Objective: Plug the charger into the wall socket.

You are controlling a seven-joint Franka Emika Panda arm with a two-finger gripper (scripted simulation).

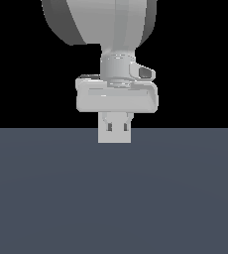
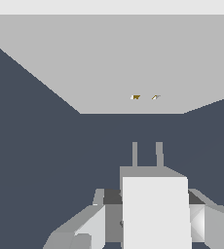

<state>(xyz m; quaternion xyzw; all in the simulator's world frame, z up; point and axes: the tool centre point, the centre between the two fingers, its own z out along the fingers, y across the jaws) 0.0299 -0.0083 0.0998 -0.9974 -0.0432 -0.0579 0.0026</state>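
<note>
Gripper (image 2: 155, 221): pale grey two-fingered unit, fingers (image 2: 92, 228) pressed against both sides of the charger, holding it clear of the counter.

Charger (image 2: 155, 209): small off-white rectangular block, longer than wide, clamped between the fingers. Two short grey prongs (image 2: 135, 154) stand side by side at its far end, aimed toward the wall socket at 12 o'clock from the gripper. In the exterior view the block (image 1: 114, 131) hangs just beneath the gripper body (image 1: 117, 96), two small dark fingertips showing on either side of it.

Counter (image 2: 36, 146): flat dark slate-blue surface, running below and beyond the charger.

Wall socket (image 2: 133, 68): large flat pale grey plate filling the far part of the wrist view, well apart from the prong tips. Two tiny yellowish marks (image 2: 136, 97) sit close together near its lower edge, roughly in line with the prongs.

Arm (image 1: 101, 20): rounded grey link, above the gripper at 12 o'clock, exterior view only.
</note>
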